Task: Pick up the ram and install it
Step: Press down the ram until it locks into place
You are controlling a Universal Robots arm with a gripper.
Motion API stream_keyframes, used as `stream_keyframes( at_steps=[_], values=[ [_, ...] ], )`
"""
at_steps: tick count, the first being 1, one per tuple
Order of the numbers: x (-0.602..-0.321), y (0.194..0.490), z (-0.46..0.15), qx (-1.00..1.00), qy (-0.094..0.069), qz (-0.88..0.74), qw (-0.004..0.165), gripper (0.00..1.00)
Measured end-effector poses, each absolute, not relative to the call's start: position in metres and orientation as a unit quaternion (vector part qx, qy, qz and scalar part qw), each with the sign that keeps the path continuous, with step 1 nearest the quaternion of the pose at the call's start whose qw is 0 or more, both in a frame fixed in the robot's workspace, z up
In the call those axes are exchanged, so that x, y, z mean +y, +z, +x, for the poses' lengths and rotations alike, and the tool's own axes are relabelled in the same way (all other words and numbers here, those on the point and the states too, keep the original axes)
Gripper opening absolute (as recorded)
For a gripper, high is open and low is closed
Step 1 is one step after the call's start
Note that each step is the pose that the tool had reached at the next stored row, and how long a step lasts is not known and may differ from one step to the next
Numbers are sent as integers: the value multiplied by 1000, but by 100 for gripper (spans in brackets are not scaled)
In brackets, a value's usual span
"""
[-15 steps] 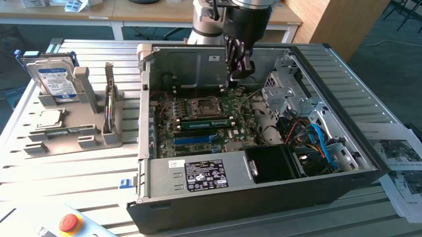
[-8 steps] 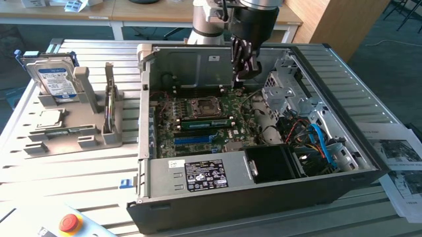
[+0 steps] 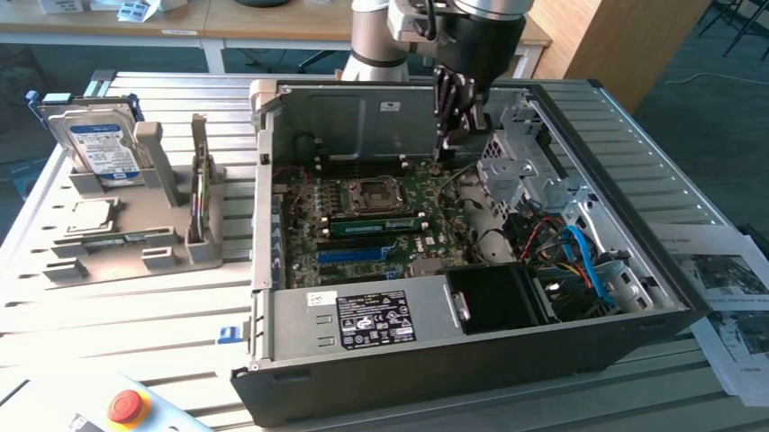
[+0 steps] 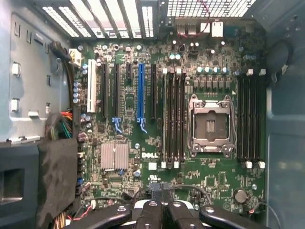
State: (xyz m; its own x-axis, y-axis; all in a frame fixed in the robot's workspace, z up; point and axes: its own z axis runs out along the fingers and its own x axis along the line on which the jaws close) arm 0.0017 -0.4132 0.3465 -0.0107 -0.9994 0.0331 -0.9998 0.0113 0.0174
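Above the motherboard (image 3: 420, 202): the tool (image 3: 463, 137) hangs from the arm over the open computer case (image 3: 481, 369), toward the far side of the board.
Tool grip: closed, both fingers pressed together, with nothing visible between them.
Tool from the wrist: its tips sit over the edge of the board, clear of the slot banks.
Ram (image 3: 375, 225): a green stick that looks seated on its long edge in the slot bank just beside the processor socket (image 3: 366, 193), on the side toward the blue slot (image 3: 355, 255). It is apart from the tool.
Processor socket: a metal frame with a slot bank on either side in the wrist view.
Grey rack (image 3: 132, 256): sits on the slatted counter (image 3: 121, 315), at the exterior view's left of the case.
Rack contents: a blue-labelled hard drive (image 3: 99, 148) upright, a square silver chip (image 3: 90, 216) lying flat, and a thin strip (image 3: 200, 180) on edge between two posts.
Counter edges: a red button (image 3: 126, 407) near the front, and printed sheets (image 3: 733, 288) at the exterior view's right.
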Motion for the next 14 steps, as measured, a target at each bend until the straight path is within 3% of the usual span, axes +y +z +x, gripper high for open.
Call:
stream_keyframes(
  at_steps=[14],
  values=[
    [-414, 343, 12, -711, 4, 703, 19, 10]
  ],
)
